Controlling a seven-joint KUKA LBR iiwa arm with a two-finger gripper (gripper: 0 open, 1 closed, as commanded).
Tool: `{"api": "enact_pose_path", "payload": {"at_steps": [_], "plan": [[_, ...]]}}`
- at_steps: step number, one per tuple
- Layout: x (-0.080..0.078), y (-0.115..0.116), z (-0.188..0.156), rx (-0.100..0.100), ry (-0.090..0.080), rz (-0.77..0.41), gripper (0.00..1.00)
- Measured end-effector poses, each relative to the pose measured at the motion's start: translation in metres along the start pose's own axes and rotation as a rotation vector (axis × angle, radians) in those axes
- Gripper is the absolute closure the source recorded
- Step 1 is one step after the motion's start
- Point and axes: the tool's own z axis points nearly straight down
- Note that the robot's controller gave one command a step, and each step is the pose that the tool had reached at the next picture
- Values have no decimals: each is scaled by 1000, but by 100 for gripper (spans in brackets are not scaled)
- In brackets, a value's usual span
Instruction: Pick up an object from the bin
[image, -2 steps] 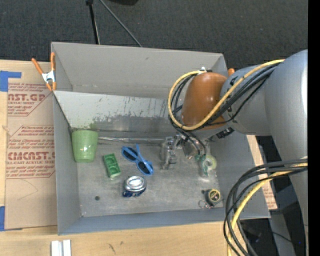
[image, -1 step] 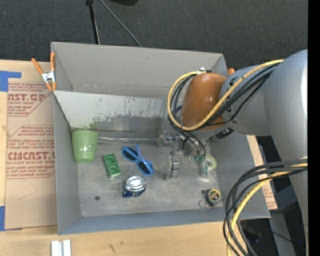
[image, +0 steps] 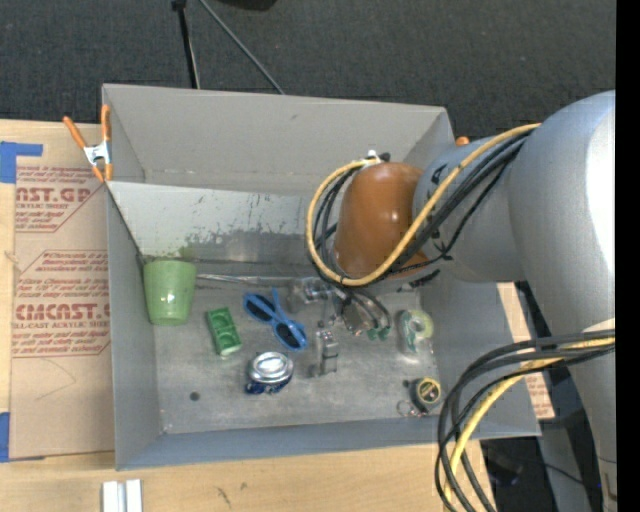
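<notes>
Nearest the front wall of the grey metal bin (image: 280, 445), a small round black-and-yellow disc (image: 428, 391) lies in the right corner, and to its left a crushed silver-and-blue drinks can (image: 269, 372) sits on the bare floor. A little further back the gripper (image: 327, 345) hangs low over the floor, just right of the can and just beside the blue plastic sunglasses (image: 276, 318), with a pale roll of clear tape (image: 415, 328) on its other side. Whether it is open or closed cannot be told, and nothing is seen held in it. A green ridged plastic block (image: 224, 332) lies left of the sunglasses, and a light green plastic cup (image: 168, 290) rests by the left wall further back. The sunglasses and the can look the likeliest picks, though which is meant is unclear. To do the step well, the arm should centre squarely over one of them, align across its narrow side, and descend without nudging the neighbour away
</notes>
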Motion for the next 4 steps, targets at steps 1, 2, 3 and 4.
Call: {"api": "enact_pose_path", "payload": {"at_steps": [1,2,3,4], "plan": [[-1,-2,0,1,-2,3,100],[66,-70,-34,3,1,-270,100],[66,-68,-34,1,0,-271,0],[107,-137,-23,2,2,-429,0]]}}
